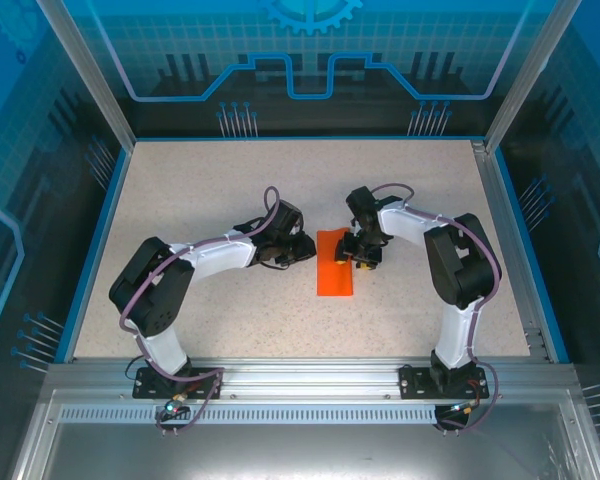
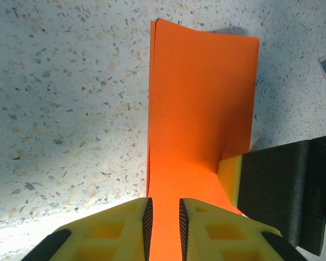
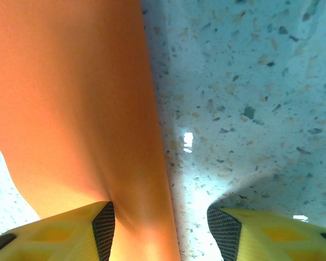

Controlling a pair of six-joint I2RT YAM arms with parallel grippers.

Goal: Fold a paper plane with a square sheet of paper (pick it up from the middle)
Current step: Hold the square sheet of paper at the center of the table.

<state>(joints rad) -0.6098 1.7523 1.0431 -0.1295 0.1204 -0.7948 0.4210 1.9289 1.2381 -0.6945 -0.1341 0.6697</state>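
Smooth matt orange paper sheet [image 2: 201, 109], faintly glossy speckled stone-like tabletop [image 2: 70, 109], yellow plastic fingers [image 2: 98, 231]

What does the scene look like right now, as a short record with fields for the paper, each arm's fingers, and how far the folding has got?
paper: thin bright orange sheet of paper, folded into a two-layer rectangle, lying flat mid-table
left gripper: fingers a little apart, held above the table near the sheet's left long edge, orange showing in the gap
right gripper: open wide, one finger on the sheet, the other over bare table
surface: pale speckled table
progress: first fold made, no pointed dart shape yet
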